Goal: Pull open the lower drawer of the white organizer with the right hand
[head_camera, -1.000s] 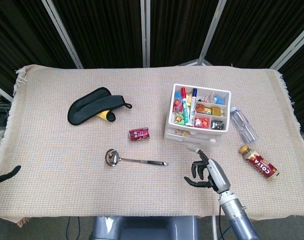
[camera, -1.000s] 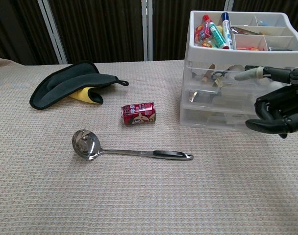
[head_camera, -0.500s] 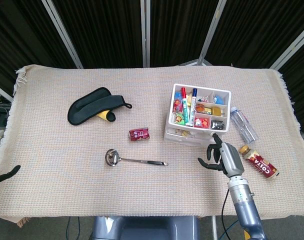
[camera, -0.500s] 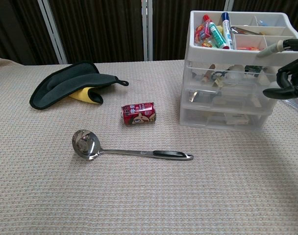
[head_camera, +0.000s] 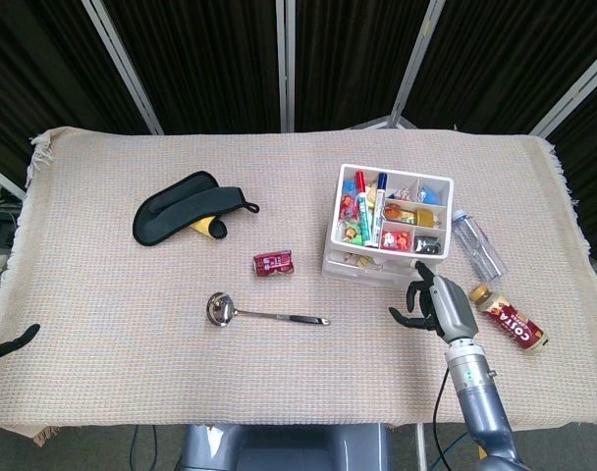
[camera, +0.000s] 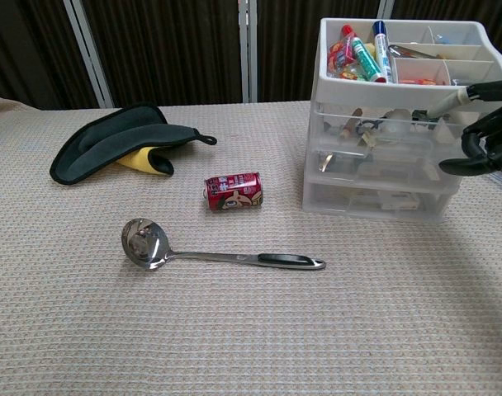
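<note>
Chest view: the right hand (camera: 487,142), fingers curled and holding nothing, is poised beside the white organizer (camera: 391,115) at the table's right, whose lower drawer (camera: 375,198) remains closed, presumably for hooking.

I count one white organizer (head_camera: 389,228) with three drawers stacked under its top tray. On the cloth I see one ladle (head_camera: 262,313), one red can (head_camera: 274,262), one dark oven mitt (head_camera: 184,205), and two bottles: a clear one (head_camera: 476,245) and a brown Costa one (head_camera: 509,318). In the tray I make out two markers (camera: 362,51); the smaller items I cannot count.
</note>
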`<act>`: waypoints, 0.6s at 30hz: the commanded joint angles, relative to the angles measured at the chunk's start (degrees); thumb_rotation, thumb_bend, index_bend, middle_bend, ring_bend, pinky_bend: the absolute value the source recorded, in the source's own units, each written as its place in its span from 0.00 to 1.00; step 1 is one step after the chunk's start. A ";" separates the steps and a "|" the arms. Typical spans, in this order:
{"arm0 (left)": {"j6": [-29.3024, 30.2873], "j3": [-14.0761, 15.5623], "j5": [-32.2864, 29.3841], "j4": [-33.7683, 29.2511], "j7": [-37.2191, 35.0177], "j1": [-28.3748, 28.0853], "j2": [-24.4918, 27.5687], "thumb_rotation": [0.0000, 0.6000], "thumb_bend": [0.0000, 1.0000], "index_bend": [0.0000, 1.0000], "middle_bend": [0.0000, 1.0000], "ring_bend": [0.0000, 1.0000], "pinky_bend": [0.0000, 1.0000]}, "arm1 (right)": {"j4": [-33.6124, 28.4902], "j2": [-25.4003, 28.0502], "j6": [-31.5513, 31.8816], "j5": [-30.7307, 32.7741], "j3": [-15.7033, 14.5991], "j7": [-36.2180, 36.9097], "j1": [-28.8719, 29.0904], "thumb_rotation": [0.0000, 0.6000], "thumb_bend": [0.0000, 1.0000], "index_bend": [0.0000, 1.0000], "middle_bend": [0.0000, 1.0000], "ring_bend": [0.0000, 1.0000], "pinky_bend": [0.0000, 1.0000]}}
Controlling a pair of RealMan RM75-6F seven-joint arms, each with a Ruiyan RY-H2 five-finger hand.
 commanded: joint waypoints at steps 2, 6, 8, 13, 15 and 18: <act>-0.08 -0.04 -0.08 0.02 -0.07 -0.02 0.04 1.00 0.11 0.00 0.00 0.00 0.00 | 0.55 -0.36 -0.07 1.12 -0.33 -0.95 0.53 1.00 0.16 0.35 0.71 0.79 0.69; -0.14 -0.02 -0.04 0.04 -0.15 -0.04 0.07 1.00 0.11 0.00 0.00 0.00 0.00 | 0.74 -0.64 0.74 1.23 -0.61 -1.60 0.72 1.00 0.17 0.45 0.72 0.79 0.69; -0.11 -0.01 -0.02 0.03 -0.17 -0.03 0.07 1.00 0.11 0.00 0.00 0.00 0.00 | 0.67 -0.78 1.10 0.99 -0.88 -1.74 0.70 1.00 0.18 0.48 0.72 0.79 0.69; -0.14 0.00 -0.03 0.01 -0.24 -0.03 0.09 1.00 0.11 0.00 0.00 0.00 0.00 | 0.26 -0.96 2.09 -0.78 -1.91 -1.57 0.27 1.00 0.19 0.50 0.72 0.79 0.69; -0.21 0.02 -0.02 -0.03 -0.19 -0.05 0.10 1.00 0.11 0.00 0.00 0.00 0.00 | 0.05 -0.95 2.41 -1.63 -2.42 -1.26 -0.03 1.00 0.19 0.51 0.72 0.79 0.69; -0.30 0.09 0.05 -0.05 -0.01 -0.09 0.07 1.00 0.11 0.00 0.00 0.00 0.00 | -0.25 -0.79 2.73 -2.98 -3.41 -0.86 -0.57 1.00 0.19 0.51 0.72 0.79 0.69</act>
